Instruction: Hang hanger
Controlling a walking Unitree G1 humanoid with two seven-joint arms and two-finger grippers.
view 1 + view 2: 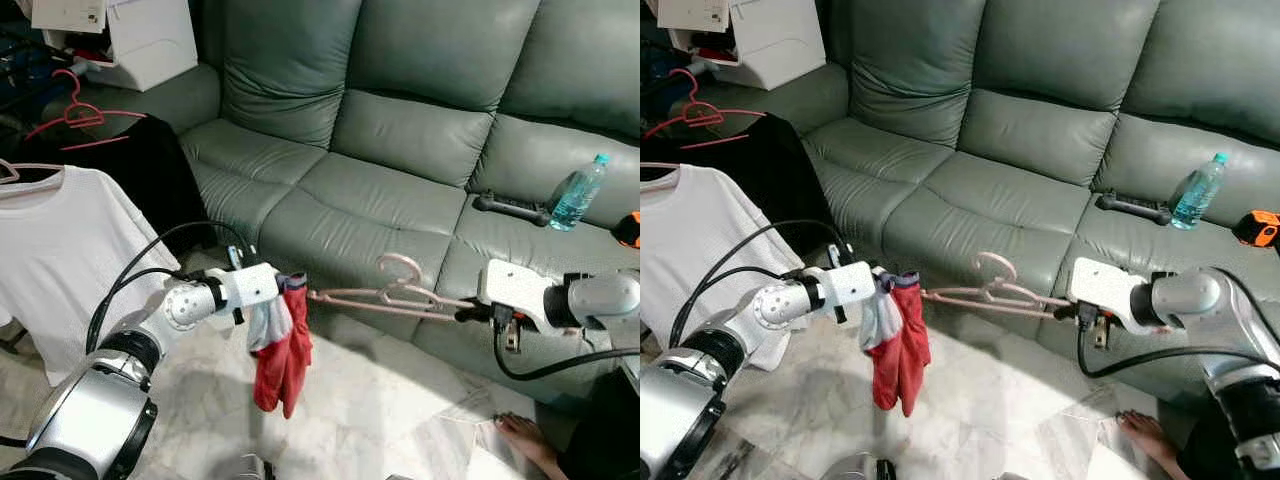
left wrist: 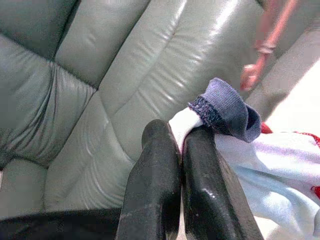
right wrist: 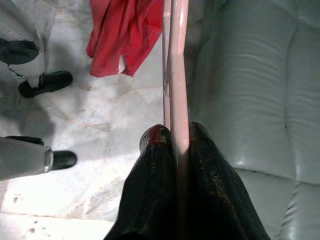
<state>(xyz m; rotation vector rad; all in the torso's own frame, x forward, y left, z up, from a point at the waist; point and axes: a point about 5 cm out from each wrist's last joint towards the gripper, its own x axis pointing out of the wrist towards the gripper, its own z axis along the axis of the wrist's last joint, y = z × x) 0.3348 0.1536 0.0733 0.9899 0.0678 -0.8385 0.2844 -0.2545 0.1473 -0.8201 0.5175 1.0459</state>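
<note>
A pink hanger (image 1: 385,290) lies level in the air before the green sofa (image 1: 400,170), its hook up. My right gripper (image 1: 468,314) is shut on one end of the pink hanger (image 3: 176,75). My left gripper (image 1: 283,288) is shut on the collar of a red, white and blue garment (image 1: 280,350) that hangs down at the hanger's other end. In the left wrist view the fingers (image 2: 165,195) pinch the white and blue cloth (image 2: 220,112), with the hanger tip (image 2: 252,75) just beyond.
A white shirt (image 1: 60,260) and a dark garment (image 1: 150,170) hang at my left, with a red hanger (image 1: 75,115) above. On the sofa lie a water bottle (image 1: 578,192) and a black handle (image 1: 510,207). A person's bare foot (image 1: 522,437) rests on the marble floor at right.
</note>
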